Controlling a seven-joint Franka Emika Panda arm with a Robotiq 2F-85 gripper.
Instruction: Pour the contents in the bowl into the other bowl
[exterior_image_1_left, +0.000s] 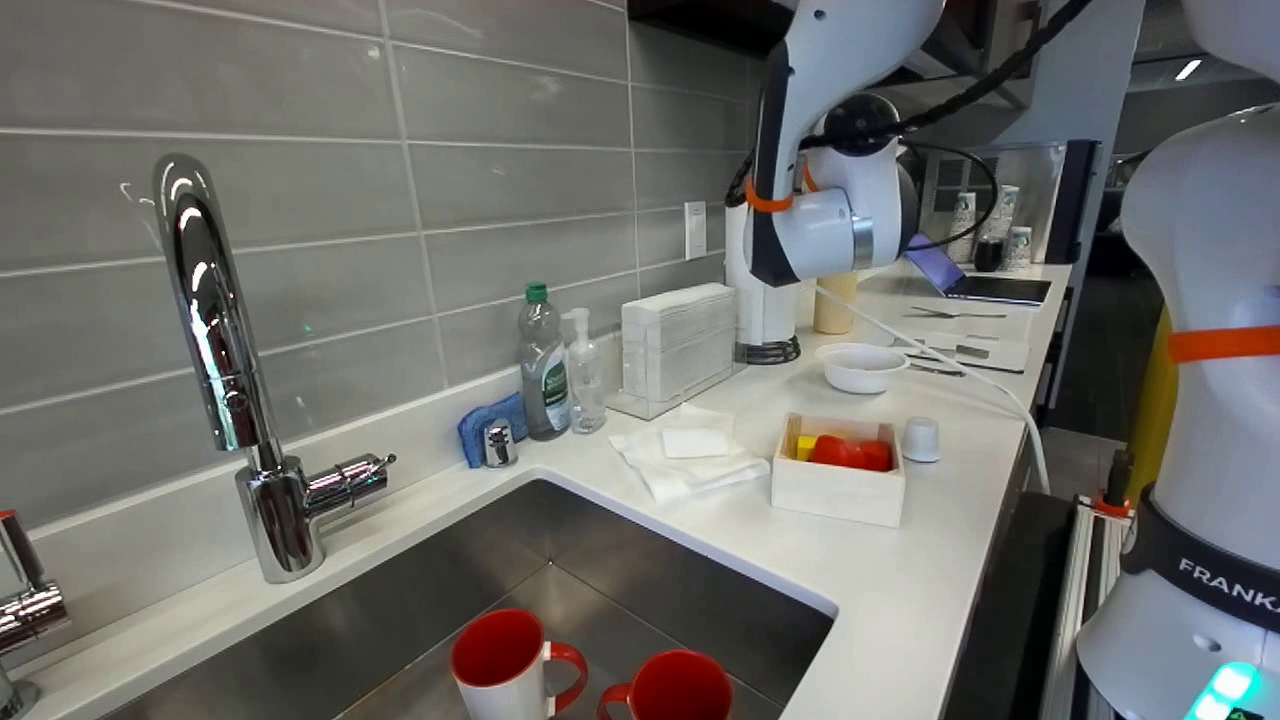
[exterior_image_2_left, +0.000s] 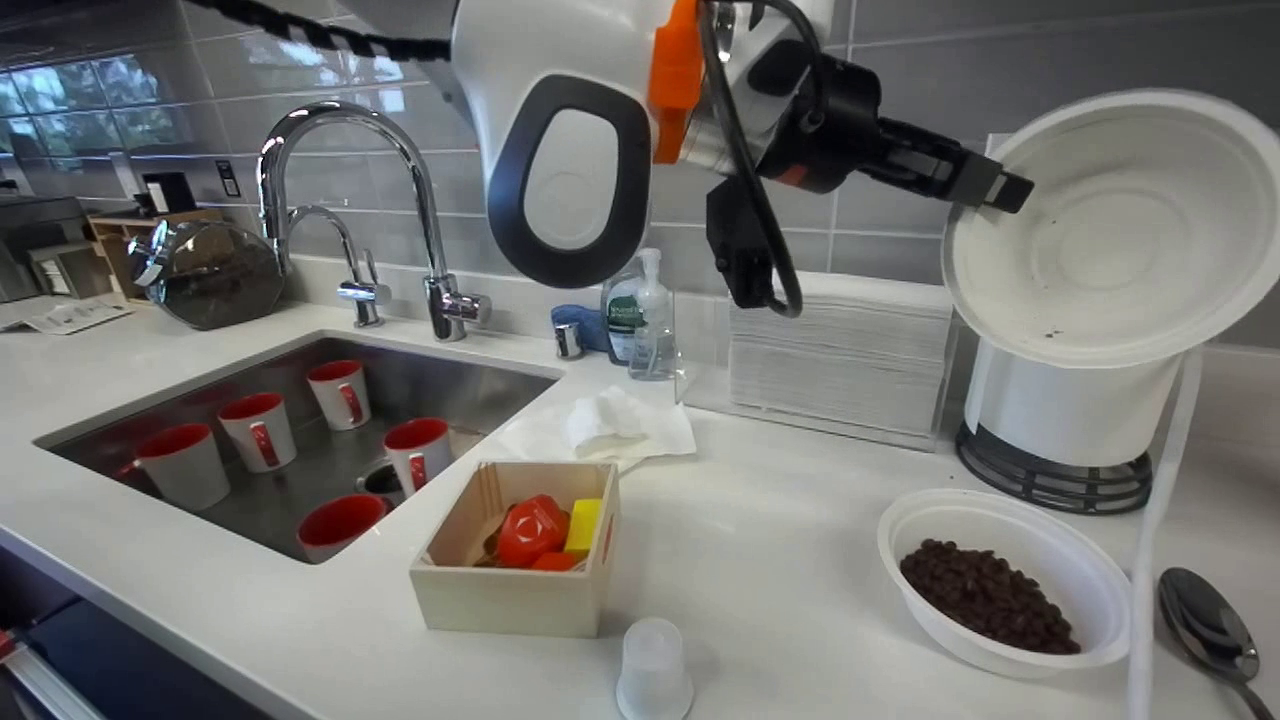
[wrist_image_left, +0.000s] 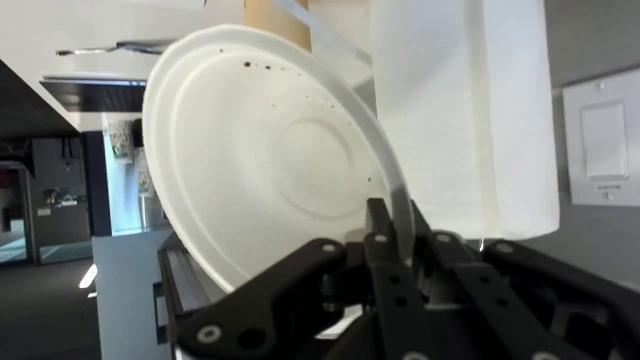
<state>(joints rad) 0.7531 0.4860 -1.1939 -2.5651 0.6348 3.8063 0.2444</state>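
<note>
1. Wrist view: gripper (wrist_image_left: 400, 215), clamped on the rim of a white bowl (wrist_image_left: 260, 165).
2. Same bowl: tilted, aloft, dark specks (wrist_image_left: 247, 64) inside.
3. Another white bowl (exterior_image_2_left: 1065, 565), upright on countertop (exterior_image_2_left: 760, 560), dark brown pieces (exterior_image_2_left: 985, 595) inside, spoon (exterior_image_2_left: 1208, 620) near.

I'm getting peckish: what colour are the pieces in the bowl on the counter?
The pieces are dark brown, best seen in an exterior view.

Glare streaks the chrome faucet (exterior_image_1_left: 222, 345); the wrist view seems soft.
</note>
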